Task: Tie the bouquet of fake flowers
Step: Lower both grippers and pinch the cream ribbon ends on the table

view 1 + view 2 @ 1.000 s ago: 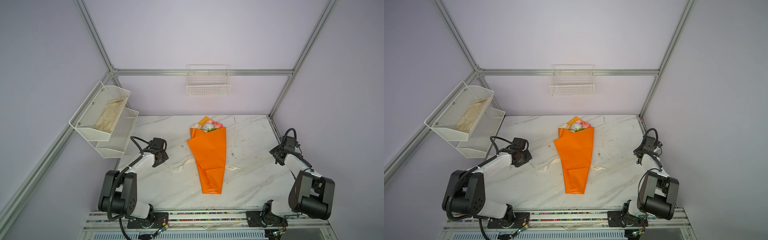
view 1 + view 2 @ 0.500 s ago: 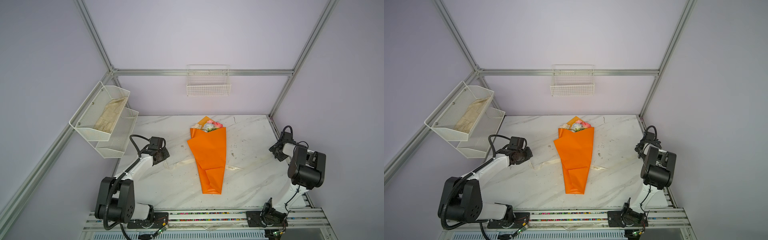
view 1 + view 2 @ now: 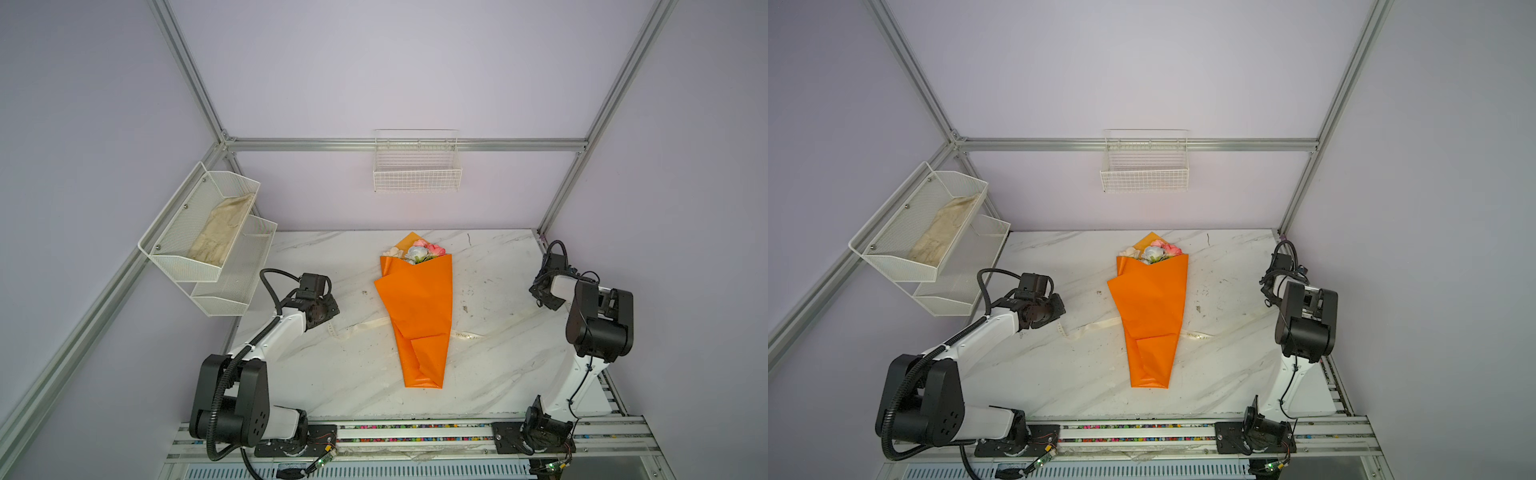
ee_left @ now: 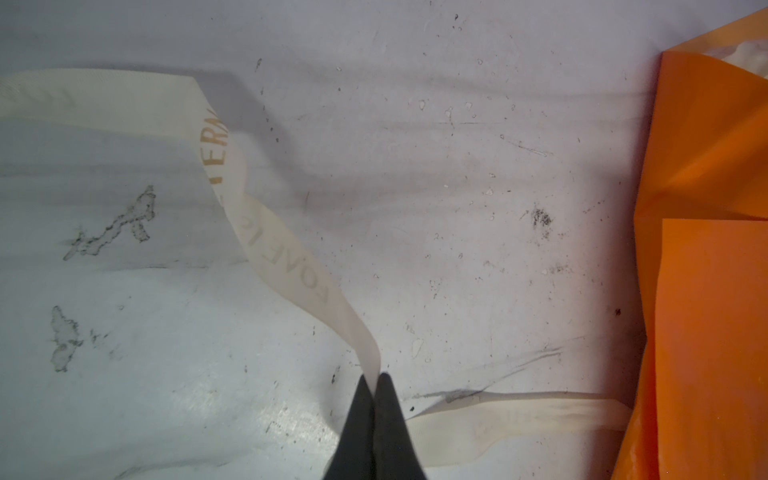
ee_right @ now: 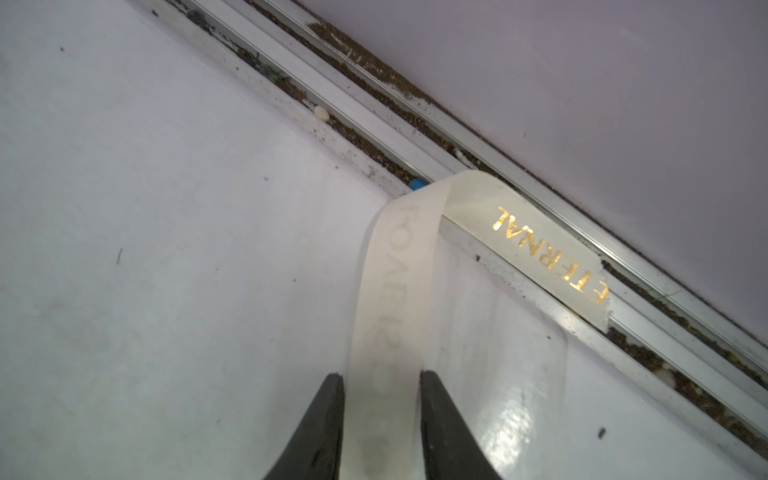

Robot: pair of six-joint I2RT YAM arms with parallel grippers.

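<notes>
Lowers right arm (image 3: pixel 598 320) since earlier; right claw (image 5: pixel 380 375) part-open astride cream printed ribbon (image 5: pixel 395 282), grip unclear; pinches it in shut left claw (image 4: pixel 376 376). Orange-wrapped rose bouquet (image 3: pixel 417 307) likely light, crushable: cinch waist.

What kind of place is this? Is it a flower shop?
More likely a robot test booth than a shop. A left arm and a right arm sit on a rail at the edge of the table, and a metal frame holds plain walls around them.
</notes>
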